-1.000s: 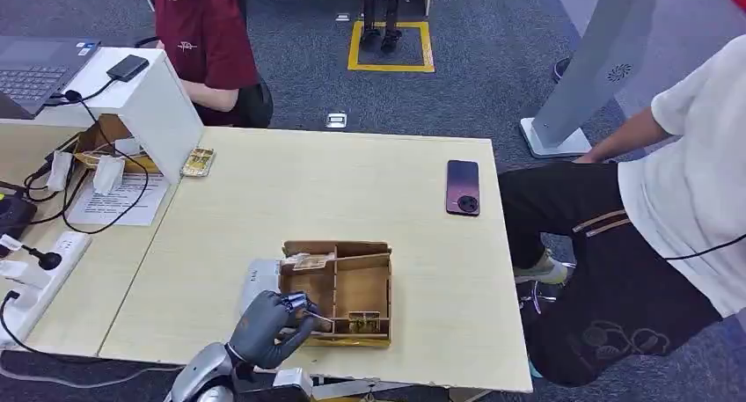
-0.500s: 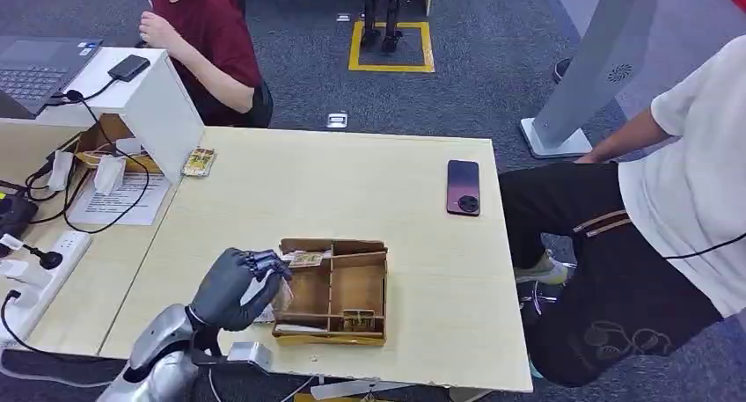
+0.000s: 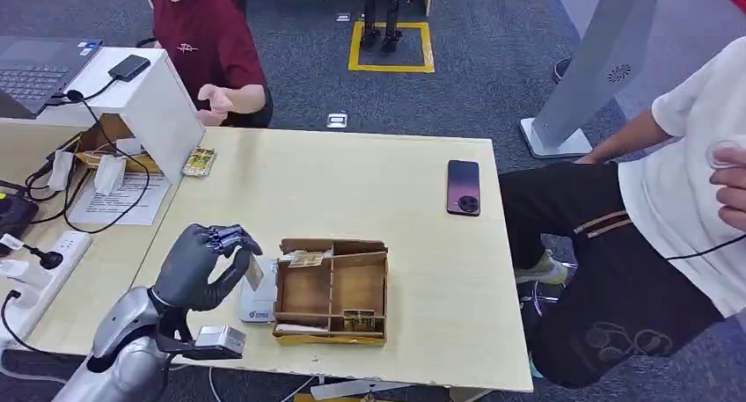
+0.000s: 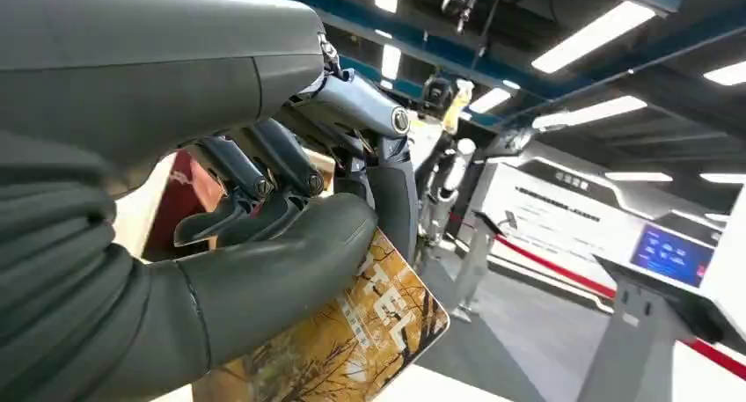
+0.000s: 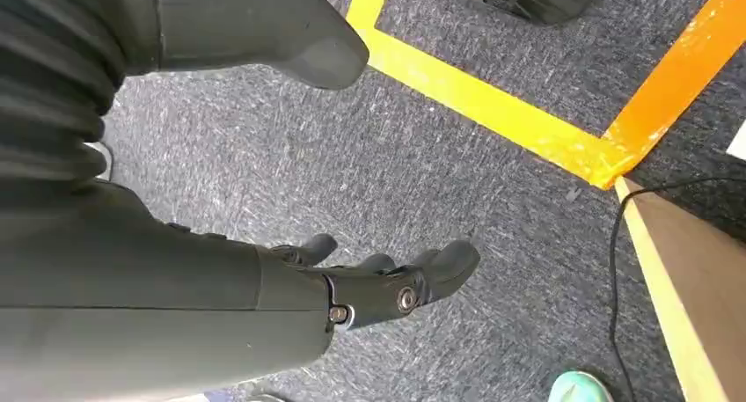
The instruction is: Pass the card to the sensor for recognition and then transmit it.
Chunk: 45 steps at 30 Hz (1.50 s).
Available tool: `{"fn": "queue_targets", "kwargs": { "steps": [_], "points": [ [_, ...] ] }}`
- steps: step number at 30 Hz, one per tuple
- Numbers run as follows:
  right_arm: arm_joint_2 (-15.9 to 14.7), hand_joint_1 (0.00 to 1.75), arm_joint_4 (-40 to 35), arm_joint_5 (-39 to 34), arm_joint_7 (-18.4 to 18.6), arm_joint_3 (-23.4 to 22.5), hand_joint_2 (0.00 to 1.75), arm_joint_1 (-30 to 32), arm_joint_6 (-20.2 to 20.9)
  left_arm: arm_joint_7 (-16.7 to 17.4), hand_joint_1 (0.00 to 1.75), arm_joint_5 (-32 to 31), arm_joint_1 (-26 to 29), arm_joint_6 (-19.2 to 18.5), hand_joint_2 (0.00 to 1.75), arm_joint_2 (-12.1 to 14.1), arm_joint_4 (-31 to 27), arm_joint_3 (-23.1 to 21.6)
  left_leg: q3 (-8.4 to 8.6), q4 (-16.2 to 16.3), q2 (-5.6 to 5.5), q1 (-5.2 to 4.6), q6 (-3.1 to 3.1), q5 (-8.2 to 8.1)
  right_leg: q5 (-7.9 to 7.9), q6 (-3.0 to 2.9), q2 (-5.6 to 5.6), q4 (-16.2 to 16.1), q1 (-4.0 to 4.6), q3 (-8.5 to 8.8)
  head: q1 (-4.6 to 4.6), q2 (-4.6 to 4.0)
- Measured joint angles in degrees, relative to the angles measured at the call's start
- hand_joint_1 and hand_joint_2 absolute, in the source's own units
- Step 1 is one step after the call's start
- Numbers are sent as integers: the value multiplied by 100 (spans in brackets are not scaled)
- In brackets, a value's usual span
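Above desk (image 3: pixel 352 182), left of box (image 3: pixel 332 289): left hand (image 3: pixel 204 266) pinching card (image 3: pixel 253 273), lifted out since earlier, now over sensor (image 3: pixel 257 298). Scan next. Right hand (image 5: pixel 369 283) hangs empty, fingers loose.

A light wood table (image 3: pixel 352 191) stands on grey carpet (image 3: pixel 475 76) marked with yellow tape (image 3: pixel 391 66).

Left arm (image 3: pixel 132 336): silver metal shell, rounded segments, small grey box-shaped module at the wrist. Left hand (image 3: pixel 201 266): dark grey, glossy, many-fingered. Left wrist view: grey ribbed cover, thick smooth grey thumb (image 4: pixel 264 283), darker fingers (image 4: pixel 290 160) with exposed linkages, round pivot screws, a silvery knuckle piece. Right hand (image 5: pixel 352 283): same dark grey shell, ribbed cover, round screws at the finger pivots.
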Motion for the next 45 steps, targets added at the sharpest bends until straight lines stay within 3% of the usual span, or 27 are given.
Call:
{"fn": "queue_targets", "kwargs": {
  "steps": [9,18,23,28,44,45],
  "points": [
    [13,0,-2,155,59,0,175,-34,15,529,175,-311,-784,269,175,-157,593,284,-1,0,-2,0,-2,10,10,-3,0,1,1,-2,0,-2],
    [20,0,-4,264,116,20,175,-95,92,1038,175,-540,-1810,515,175,-337,1877,524,-4,1,-4,1,-1,21,20,-6,-2,1,1,-4,0,0],
    [20,0,-4,262,118,24,175,-94,96,1023,175,-489,-2297,618,175,-383,2628,754,-4,0,-3,1,-4,25,22,-8,0,2,2,-5,2,0],
    [20,0,-4,262,116,24,175,-94,96,981,175,-487,-2397,629,175,-422,2913,795,-6,0,-2,1,-4,25,22,-8,1,1,1,-5,0,0],
    [17,0,-4,271,96,24,175,-90,164,916,175,-422,-2406,721,175,-505,3189,909,-6,0,-2,1,-4,26,23,-8,0,2,2,-5,0,0],
    [17,0,-4,271,96,24,175,-90,164,911,0,-422,-2405,721,175,-507,3198,916,-6,0,-2,1,-5,26,23,-8,0,2,2,-5,0,0]
  ]
}}
